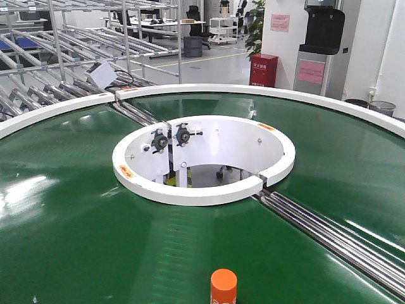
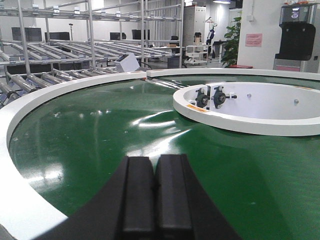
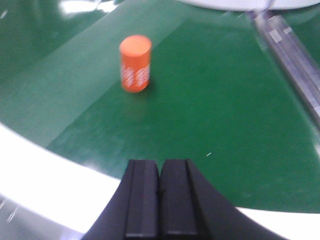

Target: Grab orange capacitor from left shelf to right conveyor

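Orange and upright, the small bright-orange cylindrical capacitor (image 3: pixel 135 63) stands on the circular dark-green conveyor belt (image 1: pixel 76 240), near its white outer rim (image 3: pixel 45 165), free of both arms. Right gripper (image 3: pixel 160 205) hangs well apart from it, jaws pressed together on nothing; left gripper (image 2: pixel 154 200) likewise. It looks light, rigid and smooth-skinned, probably slippery, though the wrist view is blurred. Best hold: across the mid-body, on the printed side wall
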Robot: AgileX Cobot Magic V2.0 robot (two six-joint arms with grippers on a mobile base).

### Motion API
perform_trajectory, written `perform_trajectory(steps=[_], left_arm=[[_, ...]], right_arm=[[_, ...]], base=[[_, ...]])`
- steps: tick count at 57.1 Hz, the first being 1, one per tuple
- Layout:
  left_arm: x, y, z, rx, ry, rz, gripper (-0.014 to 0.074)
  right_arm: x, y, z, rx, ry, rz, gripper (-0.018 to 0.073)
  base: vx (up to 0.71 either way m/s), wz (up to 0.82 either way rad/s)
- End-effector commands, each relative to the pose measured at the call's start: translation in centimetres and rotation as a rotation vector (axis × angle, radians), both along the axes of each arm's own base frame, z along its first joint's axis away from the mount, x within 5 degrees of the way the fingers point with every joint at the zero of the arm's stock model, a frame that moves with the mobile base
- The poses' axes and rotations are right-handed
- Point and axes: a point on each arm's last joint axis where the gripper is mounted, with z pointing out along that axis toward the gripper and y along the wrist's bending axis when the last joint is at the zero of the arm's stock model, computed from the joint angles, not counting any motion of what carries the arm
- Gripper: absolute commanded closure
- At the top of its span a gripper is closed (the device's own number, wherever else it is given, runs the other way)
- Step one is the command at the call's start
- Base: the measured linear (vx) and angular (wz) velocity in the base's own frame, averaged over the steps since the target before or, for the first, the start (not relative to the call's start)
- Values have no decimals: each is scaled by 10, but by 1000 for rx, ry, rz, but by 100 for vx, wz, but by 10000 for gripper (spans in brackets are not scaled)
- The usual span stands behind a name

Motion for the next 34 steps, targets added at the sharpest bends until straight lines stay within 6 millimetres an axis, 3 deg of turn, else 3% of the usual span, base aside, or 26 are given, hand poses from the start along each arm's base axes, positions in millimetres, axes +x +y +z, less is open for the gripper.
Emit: perform_trajectory(steps=[1,16,34], left_arm=[[0,0,-3,-8,-61,3,602],[0,0,-3,-8,-61,3,602],[0,0,-3,-8,-61,3,602]], right_arm=[[2,-7,9,44,-210,-79,571],[-14,-24,-39,85,-440,-266,571],[-19,-25,-89,105,-532,-274,571]], base=[[0,0],[0,0],[0,0]])
